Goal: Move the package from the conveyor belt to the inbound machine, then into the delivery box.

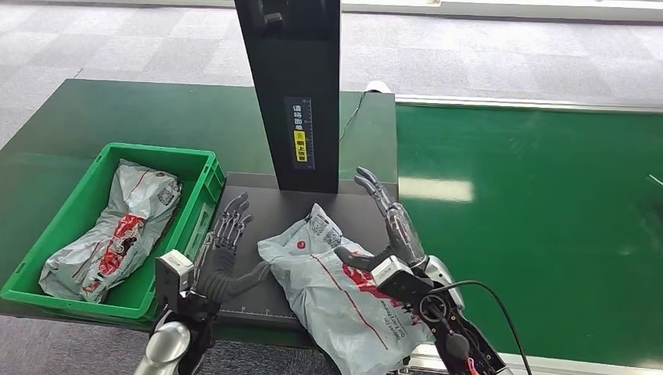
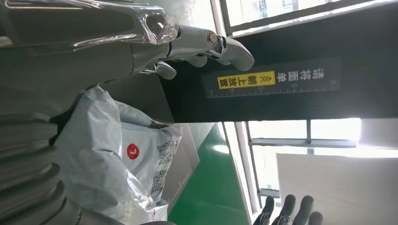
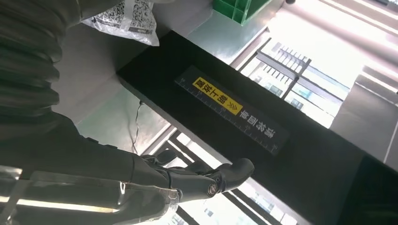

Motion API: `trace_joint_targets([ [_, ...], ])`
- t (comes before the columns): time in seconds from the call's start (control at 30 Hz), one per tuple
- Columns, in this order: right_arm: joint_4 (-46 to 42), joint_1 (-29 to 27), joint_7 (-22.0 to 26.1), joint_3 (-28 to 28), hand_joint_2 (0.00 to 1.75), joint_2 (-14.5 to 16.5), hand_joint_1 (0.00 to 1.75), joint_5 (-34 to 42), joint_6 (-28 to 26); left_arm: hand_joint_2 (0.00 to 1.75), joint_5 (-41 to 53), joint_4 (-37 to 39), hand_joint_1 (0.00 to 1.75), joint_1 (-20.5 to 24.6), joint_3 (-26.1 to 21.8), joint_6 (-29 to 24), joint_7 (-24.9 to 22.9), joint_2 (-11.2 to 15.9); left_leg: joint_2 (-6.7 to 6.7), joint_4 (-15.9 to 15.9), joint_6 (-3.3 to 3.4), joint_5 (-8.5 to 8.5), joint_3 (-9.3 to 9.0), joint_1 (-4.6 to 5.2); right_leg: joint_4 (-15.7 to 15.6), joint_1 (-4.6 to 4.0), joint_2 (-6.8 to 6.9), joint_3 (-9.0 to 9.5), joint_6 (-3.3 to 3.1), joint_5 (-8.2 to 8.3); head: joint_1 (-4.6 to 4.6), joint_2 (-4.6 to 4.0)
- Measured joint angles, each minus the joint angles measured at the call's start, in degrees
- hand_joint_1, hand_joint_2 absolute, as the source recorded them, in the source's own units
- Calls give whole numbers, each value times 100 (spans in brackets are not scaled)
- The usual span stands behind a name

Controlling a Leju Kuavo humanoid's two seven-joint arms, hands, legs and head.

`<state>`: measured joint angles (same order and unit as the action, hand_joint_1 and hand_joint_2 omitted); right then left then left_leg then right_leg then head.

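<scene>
Left hand point(image 1: 227, 234) and right hand point(image 1: 391, 215) flank the package point(image 1: 336, 281), fingers spread, seemingly holding nothing.

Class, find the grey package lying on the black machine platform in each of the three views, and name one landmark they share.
Head view: the package lies bottom centre, between both hands.
Left wrist view: lower left.
Right wrist view: top left corner.
Shared landmark: the yellow label on the black post.
</scene>
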<state>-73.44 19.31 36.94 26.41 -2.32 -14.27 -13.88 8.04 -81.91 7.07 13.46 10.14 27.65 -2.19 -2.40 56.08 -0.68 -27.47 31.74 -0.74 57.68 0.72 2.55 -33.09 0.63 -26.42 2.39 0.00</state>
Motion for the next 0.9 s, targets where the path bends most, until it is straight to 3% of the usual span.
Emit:
trace_joint_targets([
  [0.1,-49,-15,0,-100,175,7,0,152,-79,175,467,1,0,-14,148,-116,-4,41,0,0,0,0,0,1,0,1,0,0,0,0,0,0],
  [0.27,-132,-55,-45,-274,175,11,0,452,-130,175,2388,-51,0,-42,661,-919,180,177,0,1,0,-1,1,1,0,1,0,0,0,0,0,0],
  [0.43,-135,-37,-57,-310,175,9,0,541,-85,175,4144,68,0,125,1648,-777,-188,429,0,0,0,0,0,1,0,1,0,-1,0,0,1,0],
  [0.57,-147,-60,-56,-327,175,8,0,542,-138,175,4411,397,0,314,2275,-621,-332,551,0,0,0,0,-1,1,0,1,0,0,0,0,0,0],
  [0.77,-247,-163,-78,-405,175,-1,0,461,-159,175,4504,510,0,359,2538,-552,-510,658,0,0,0,-1,0,1,0,1,0,0,0,0,0,0],
  [0.8,-255,-166,-79,-414,175,-3,0,458,-159,175,4515,515,8,360,2549,-523,-535,664,0,0,0,-1,0,1,0,1,0,0,0,0,-1,0],
  [0.9,-265,-167,-89,-435,175,-4,0,443,-159,175,4532,525,117,361,2559,-463,-585,669,0,0,0,-1,0,1,0,1,0,0,0,0,-1,0],
])
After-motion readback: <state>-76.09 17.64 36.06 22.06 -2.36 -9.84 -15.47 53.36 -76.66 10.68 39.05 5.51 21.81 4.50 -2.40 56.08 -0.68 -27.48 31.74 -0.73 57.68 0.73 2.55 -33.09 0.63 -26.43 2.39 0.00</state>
